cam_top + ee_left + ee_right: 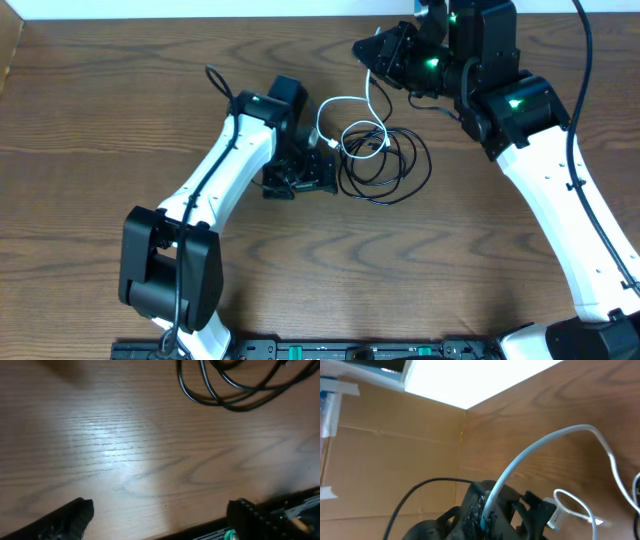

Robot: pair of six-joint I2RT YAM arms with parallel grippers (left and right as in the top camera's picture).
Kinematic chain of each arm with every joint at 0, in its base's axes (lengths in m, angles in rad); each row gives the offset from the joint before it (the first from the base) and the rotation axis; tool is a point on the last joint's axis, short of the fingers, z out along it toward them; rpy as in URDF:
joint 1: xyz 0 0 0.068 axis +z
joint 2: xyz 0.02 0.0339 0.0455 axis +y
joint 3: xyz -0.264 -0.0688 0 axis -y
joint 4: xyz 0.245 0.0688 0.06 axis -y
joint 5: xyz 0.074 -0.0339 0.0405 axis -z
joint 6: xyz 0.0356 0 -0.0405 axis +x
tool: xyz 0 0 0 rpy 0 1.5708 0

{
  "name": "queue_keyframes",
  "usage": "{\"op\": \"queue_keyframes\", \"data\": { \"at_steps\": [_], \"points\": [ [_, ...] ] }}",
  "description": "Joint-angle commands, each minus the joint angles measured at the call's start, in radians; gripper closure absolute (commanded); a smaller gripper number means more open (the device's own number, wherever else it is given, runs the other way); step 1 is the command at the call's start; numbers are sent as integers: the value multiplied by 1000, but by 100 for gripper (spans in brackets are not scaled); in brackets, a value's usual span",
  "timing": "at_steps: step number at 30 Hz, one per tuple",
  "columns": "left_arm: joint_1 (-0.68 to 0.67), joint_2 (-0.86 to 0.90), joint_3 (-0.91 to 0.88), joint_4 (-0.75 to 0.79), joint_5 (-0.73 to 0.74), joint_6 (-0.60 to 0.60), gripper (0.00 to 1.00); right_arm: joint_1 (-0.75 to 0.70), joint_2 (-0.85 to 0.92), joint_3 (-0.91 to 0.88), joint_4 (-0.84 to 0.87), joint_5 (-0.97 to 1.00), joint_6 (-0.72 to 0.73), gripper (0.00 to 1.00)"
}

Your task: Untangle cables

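Main risk as I judged it: the right tool (487,510) was clamped on the white cable (540,442) and nothing pinned the rest. A pull toward the far side could drag the whole tangle (375,150) along instead of sliding the white one free, because the white cable ran down into the black cables (235,408) and crossed them. A hard pull could also cinch a loop tighter, or strip the cable out of the grip. It sat off-centre between the fingers in the right wrist view.

Second risk: the left tool (157,520) was wide open and held nothing, low over the tabletop (100,150). If it closed there it would grab air or scrape the wood. If it pushed right it could shove the black loops rather than hold them.

Positions:
- The tangle lay mid-tabletop, slightly right of centre.
- The left tool sat just left of it. The black loops were beyond the fingertips in the wrist view, not between them.
- The right tool was at the far edge, above the tangle, with the white cable running from it down toward the near side into the pile.
- I couldn't tell how many crossings the white cable made.
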Motion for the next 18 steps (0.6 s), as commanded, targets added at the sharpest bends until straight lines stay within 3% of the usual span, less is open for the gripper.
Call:
{"op": "queue_keyframes", "data": {
  "at_steps": [1,5,7,9,11,14,16,18],
  "points": [
    [16,-9,15,-54,9,86,25,7,-14,14,-59,23,-153,99],
    [127,-68,52,-94,39,87,24,7,-13,14,-185,64,-294,99],
    [210,-117,52,-94,143,86,24,7,-13,14,-225,43,-415,99],
    [257,-140,52,-96,236,74,24,9,-13,13,-238,-21,-557,99],
    [304,-159,52,-102,357,28,24,23,-13,12,-304,-199,-848,99],
    [338,-161,52,-102,440,-103,24,66,-13,12,-424,-364,-1149,99],
    [341,-161,52,-102,440,-299,24,112,-13,11,-518,-395,-1341,99],
    [343,-161,52,-101,441,-461,24,147,-13,11,-545,-375,-1392,99]
  ]
}}
